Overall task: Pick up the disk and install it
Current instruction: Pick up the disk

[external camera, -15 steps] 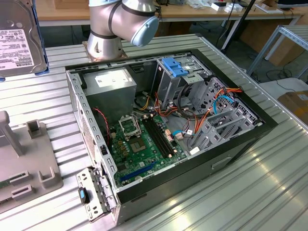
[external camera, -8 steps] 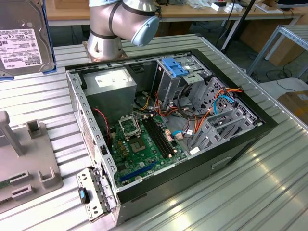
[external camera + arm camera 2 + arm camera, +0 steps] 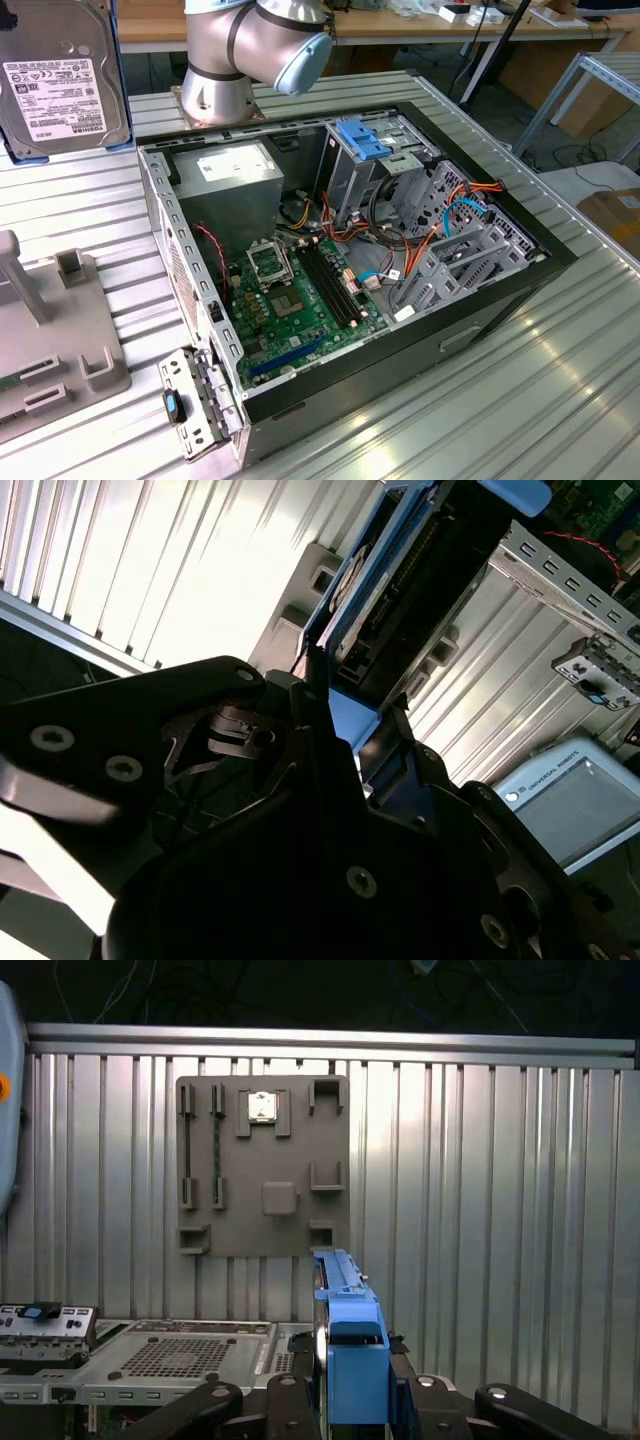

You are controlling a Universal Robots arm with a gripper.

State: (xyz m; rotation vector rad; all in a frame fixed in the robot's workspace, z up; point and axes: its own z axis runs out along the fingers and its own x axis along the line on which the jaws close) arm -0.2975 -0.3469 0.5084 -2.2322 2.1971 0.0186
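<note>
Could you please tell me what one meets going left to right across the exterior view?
Grey rectangular hard drive in a blue plastic frame → silver metal robot arm → bright blue plastic bracket → brown cardboard box.

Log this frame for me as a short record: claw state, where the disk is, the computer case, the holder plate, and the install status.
claw: shut on the disk
disk position: held upright off the table, at the exterior view's left, outside the computer case
computer case: lying open on the table, motherboard exposed
blue bracket: on top of the metal cage inside the case
grey holder plate: on the table, apart from the disk
install: not yet done
</note>
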